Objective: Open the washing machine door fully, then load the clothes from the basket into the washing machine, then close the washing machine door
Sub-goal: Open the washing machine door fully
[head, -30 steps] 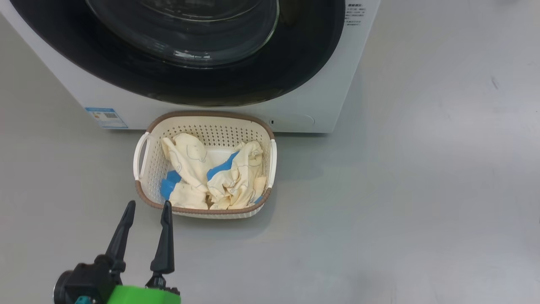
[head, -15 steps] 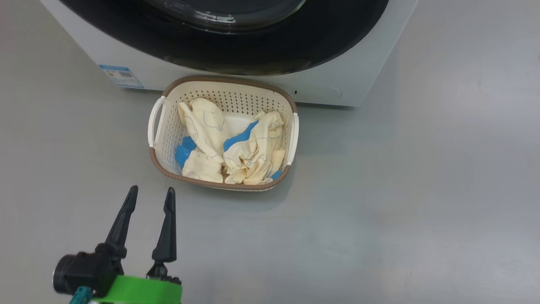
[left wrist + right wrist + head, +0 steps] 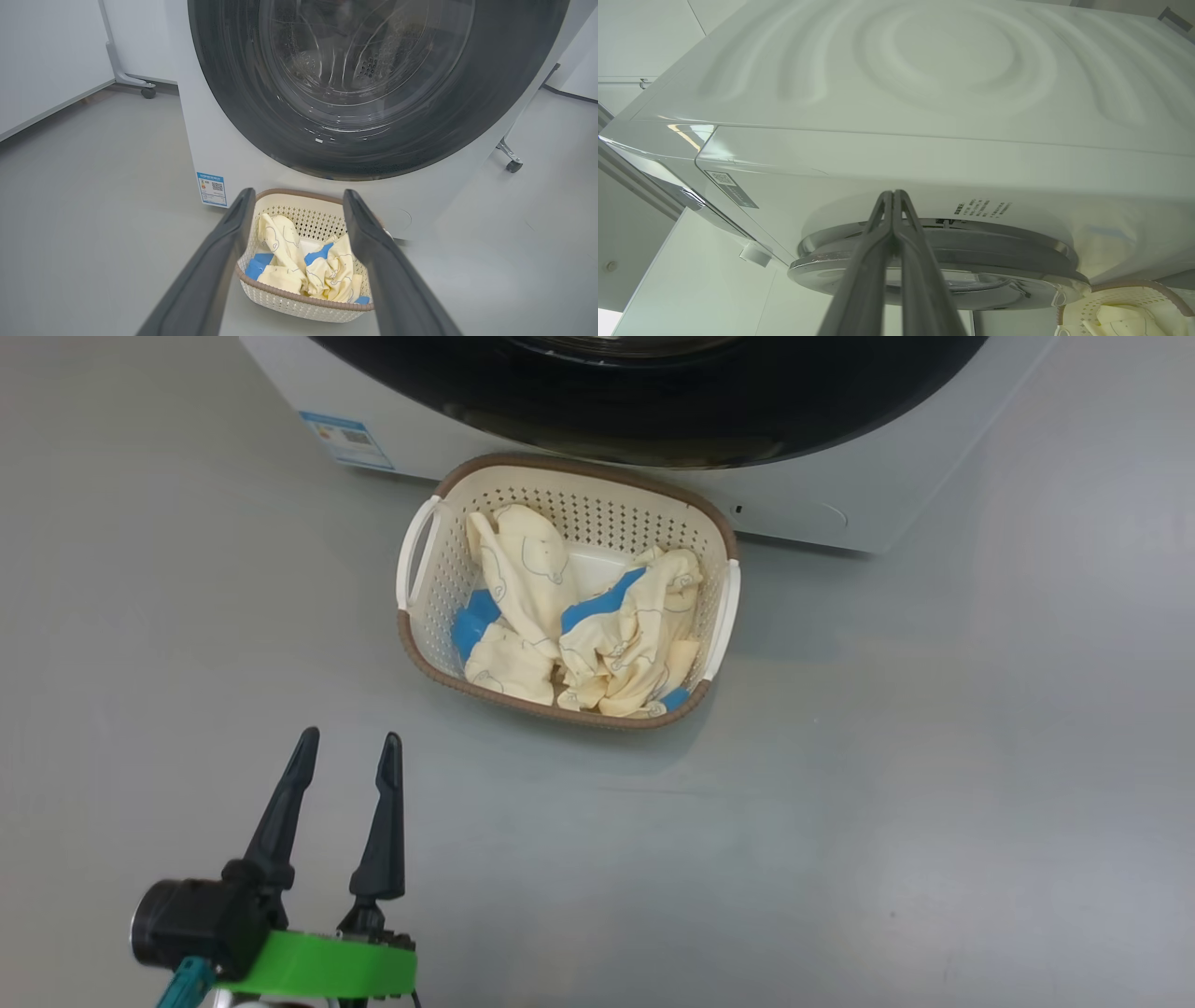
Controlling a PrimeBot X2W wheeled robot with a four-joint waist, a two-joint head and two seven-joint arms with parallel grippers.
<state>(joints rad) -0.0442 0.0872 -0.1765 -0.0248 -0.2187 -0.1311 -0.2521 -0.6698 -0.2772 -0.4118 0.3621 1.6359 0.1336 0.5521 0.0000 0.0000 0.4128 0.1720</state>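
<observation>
Grey floor [image 3: 840, 821]: basket [image 3: 437, 602] beyond left gripper [image 3: 350, 735]

Camera swung; left gripper [image 3: 350, 735] now farther from the basket [image 3: 434, 607]

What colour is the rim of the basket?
Brown, on the cream-white basket; it shows best in the head view.

Clothes [image 3: 523, 569] lie in the basket [image 3: 607, 513] before the washing machine [image 3: 411, 439]; left gripper [image 3: 351, 735] gapes.
</observation>
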